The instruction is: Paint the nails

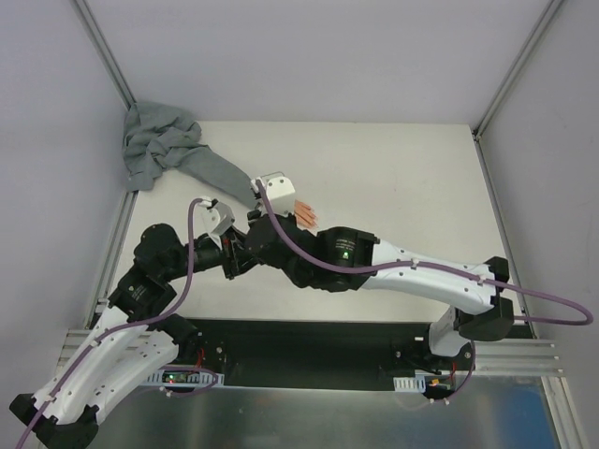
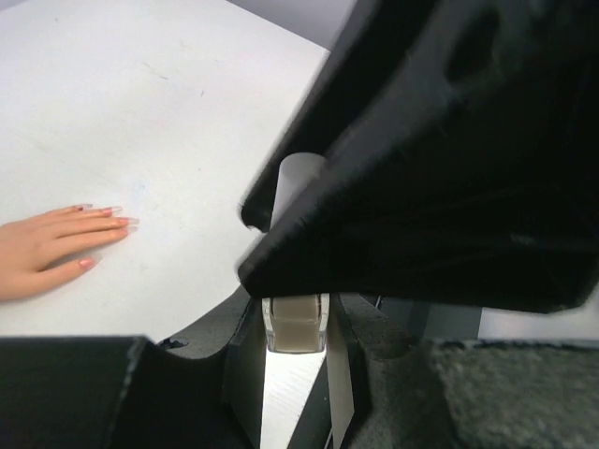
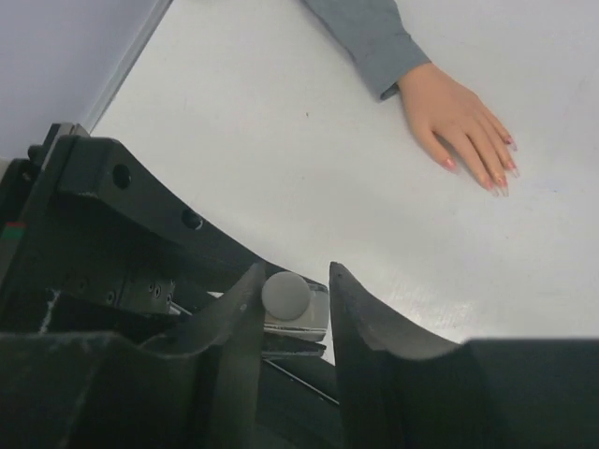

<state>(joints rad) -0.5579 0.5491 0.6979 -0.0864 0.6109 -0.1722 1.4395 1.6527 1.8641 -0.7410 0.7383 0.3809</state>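
Left gripper (image 2: pixel 294 348) clamps the bottle (image 2: pixel 295 327). Right gripper (image 3: pixel 295 309) straddles its cap (image 3: pixel 284 294) (grip cannot be confirmed). The nails (image 3: pixel 502 189) rest on the table (image 3: pixel 281 140), well apart from both grippers.

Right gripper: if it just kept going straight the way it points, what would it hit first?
The pale round cap of the small bottle that the left gripper holds. It lies in line with the gap between the right gripper's fingers, seemingly just ahead, though depth is unclear.
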